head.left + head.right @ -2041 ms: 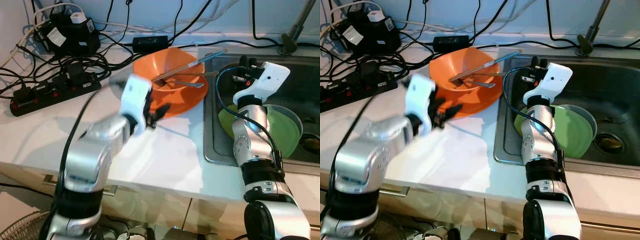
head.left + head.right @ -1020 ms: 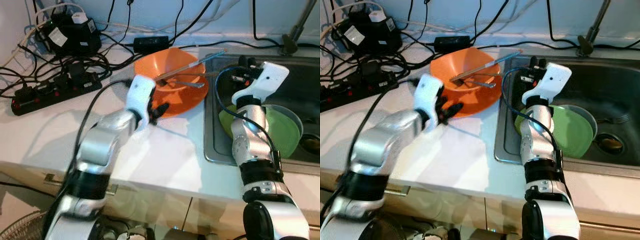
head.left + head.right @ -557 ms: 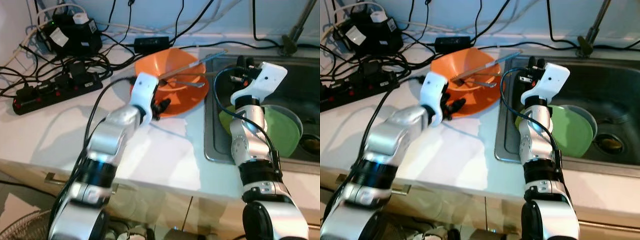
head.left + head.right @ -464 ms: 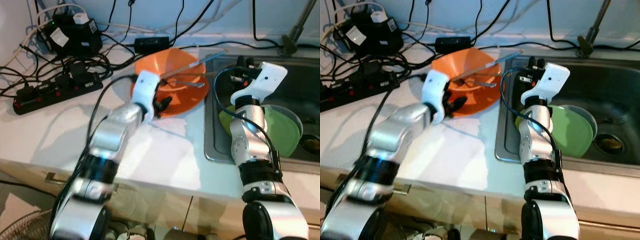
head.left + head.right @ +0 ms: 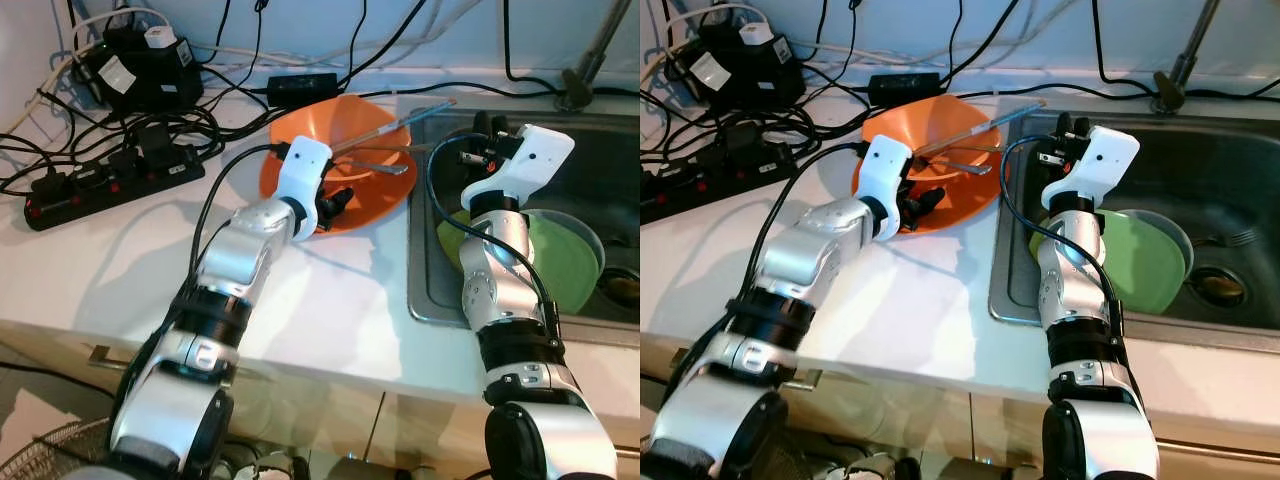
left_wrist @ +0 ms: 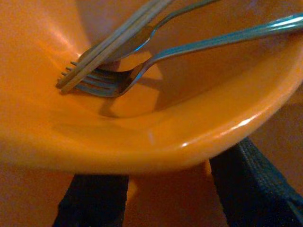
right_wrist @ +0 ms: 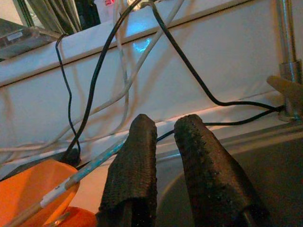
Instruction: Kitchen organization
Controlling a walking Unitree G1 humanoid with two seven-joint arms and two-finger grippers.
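No writing is readable. 1 orange bowl (image 5: 345,150) holds 1 fork (image 6: 102,85) and 1 spoon (plus chopsticks); left gripper (image 5: 338,202) spread beneath its rim, right gripper (image 7: 168,156) nearly closed, empty.

A home kitchen: a white countertop (image 5: 330,300) meets a steel sink (image 5: 1230,190) at 3 o'clock, a faucet (image 5: 590,60) at 1 o'clock, dishes and cutlery about.

Orange bowl (image 5: 352,150), green plate (image 5: 560,262), black power strip (image 5: 110,178), white counter (image 5: 330,310).
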